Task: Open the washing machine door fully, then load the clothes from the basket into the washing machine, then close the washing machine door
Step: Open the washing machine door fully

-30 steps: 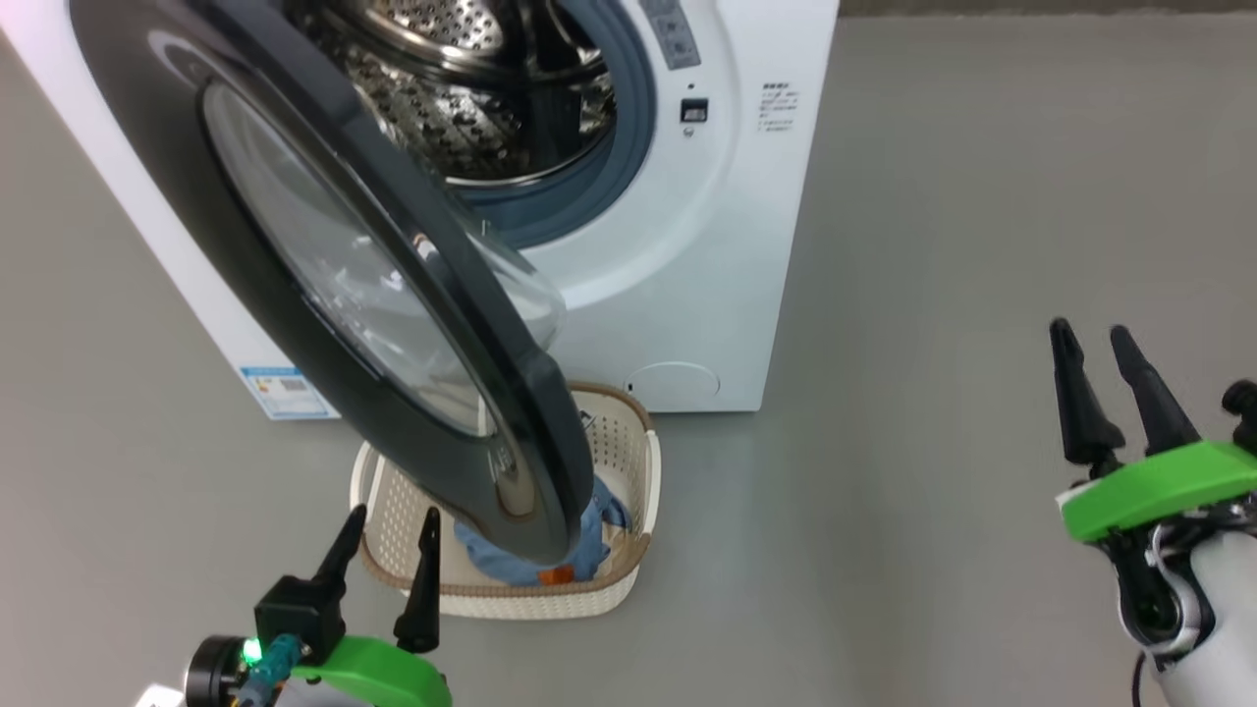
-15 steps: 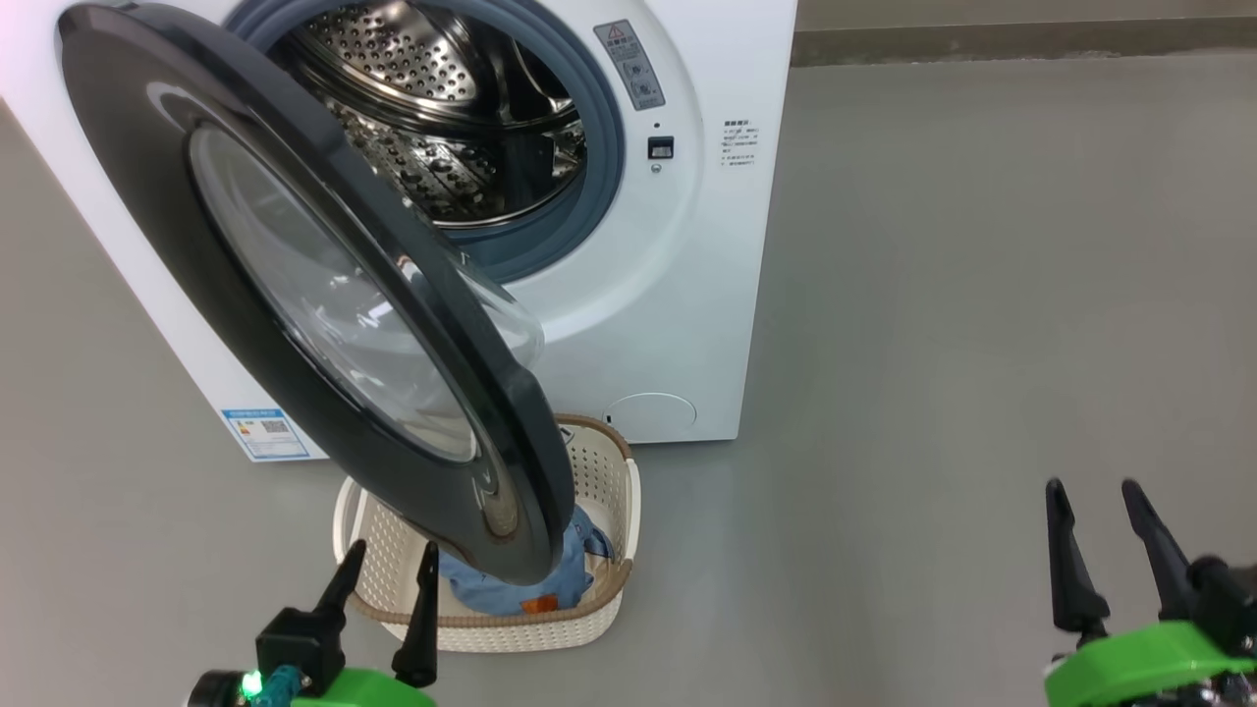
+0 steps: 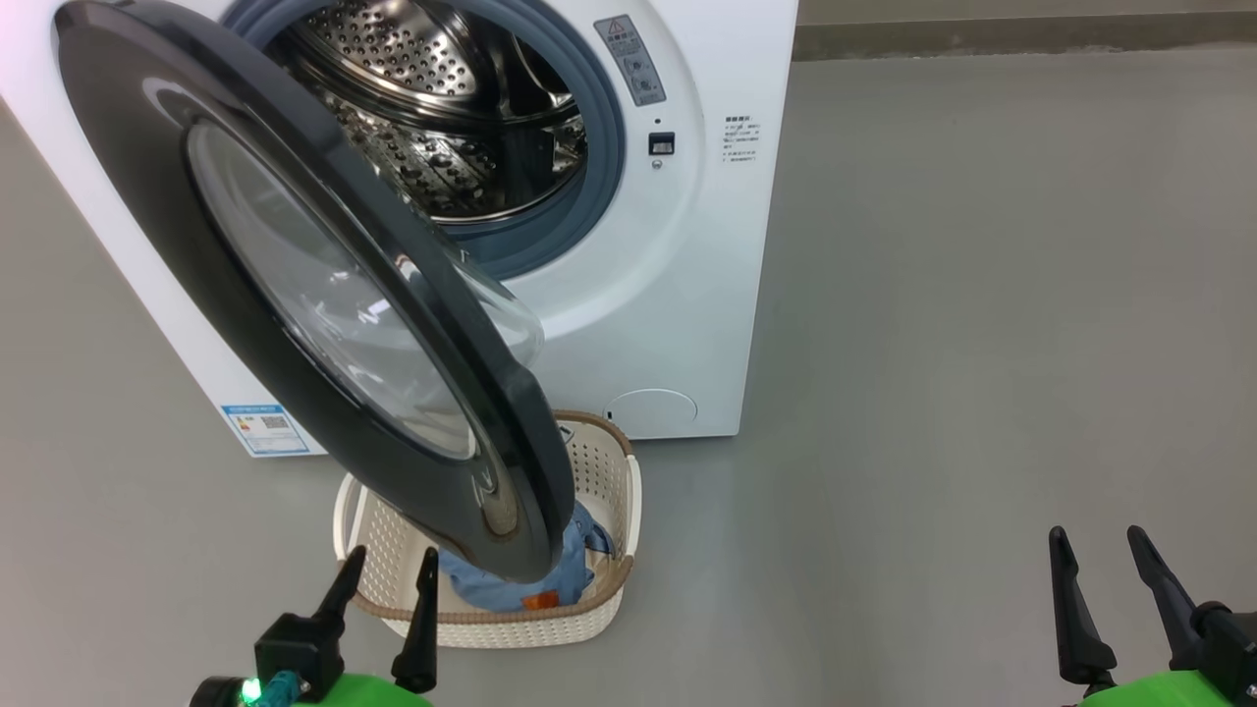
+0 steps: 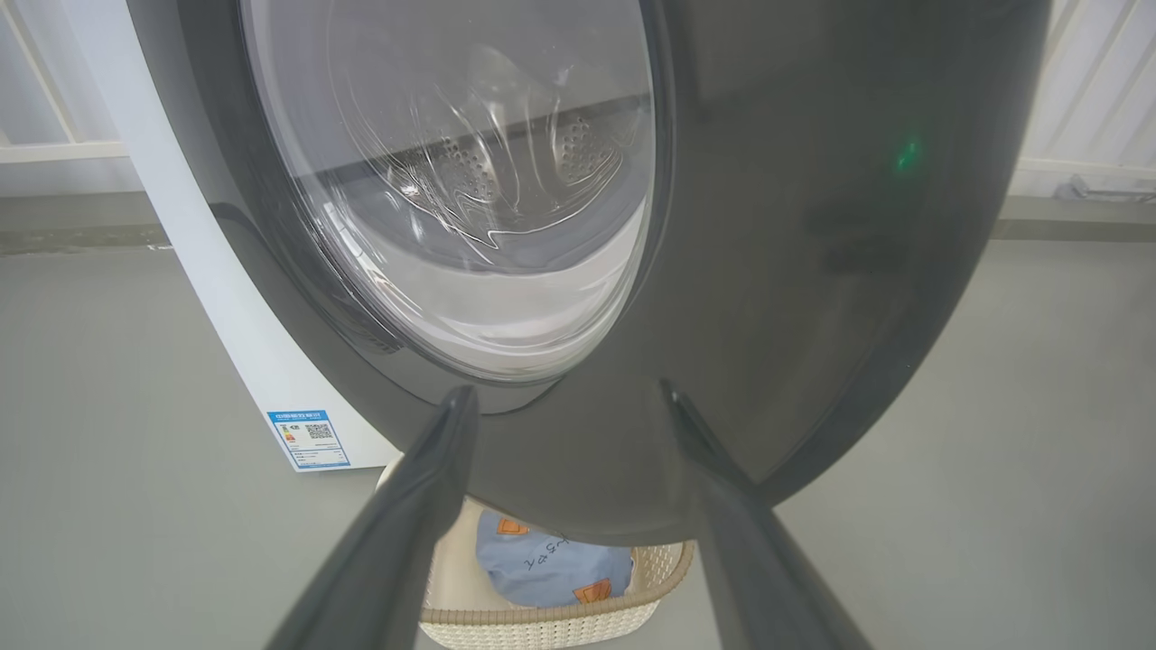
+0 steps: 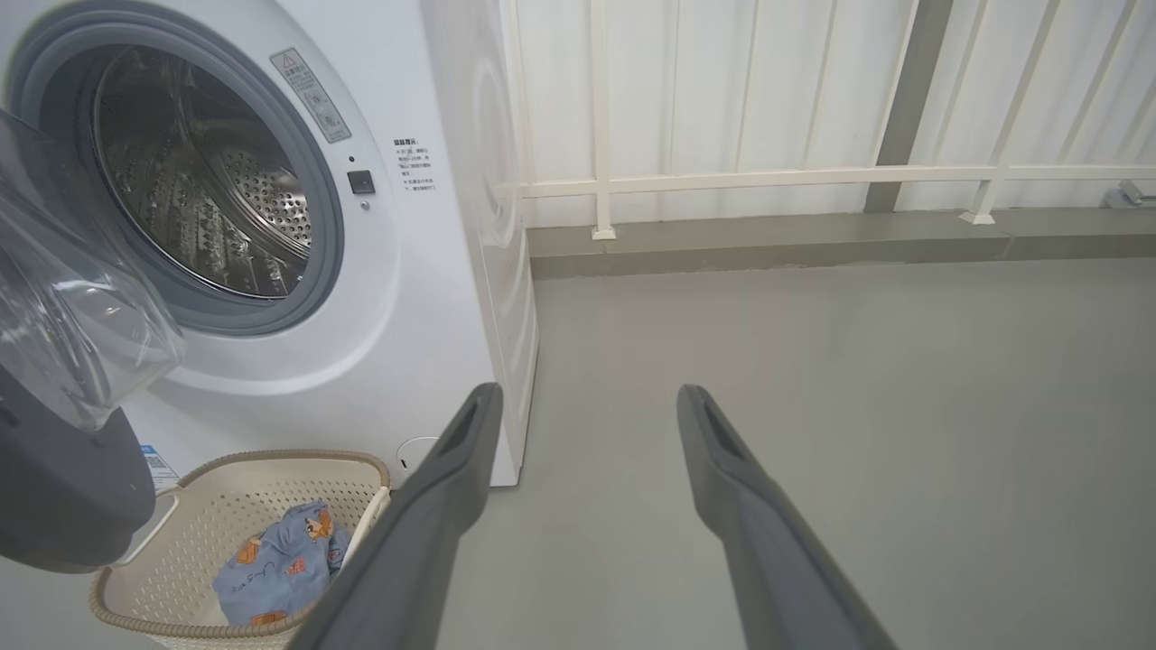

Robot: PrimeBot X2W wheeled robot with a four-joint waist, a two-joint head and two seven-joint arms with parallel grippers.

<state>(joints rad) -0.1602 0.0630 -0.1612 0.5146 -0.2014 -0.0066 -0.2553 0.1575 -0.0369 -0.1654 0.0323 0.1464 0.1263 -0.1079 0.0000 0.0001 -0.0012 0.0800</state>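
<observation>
The right gripper has sunk lower, well right of the basket, fingers spread, empty. The left gripper, also spread, hovers at the basket's near rim. The washing machine door hangs open over the basket, where the blue clothes lie.

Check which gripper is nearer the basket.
Left. The left gripper hovers by the near rim of the basket, jaws open. The right gripper is far off to the basket's right, over the floor.
</observation>
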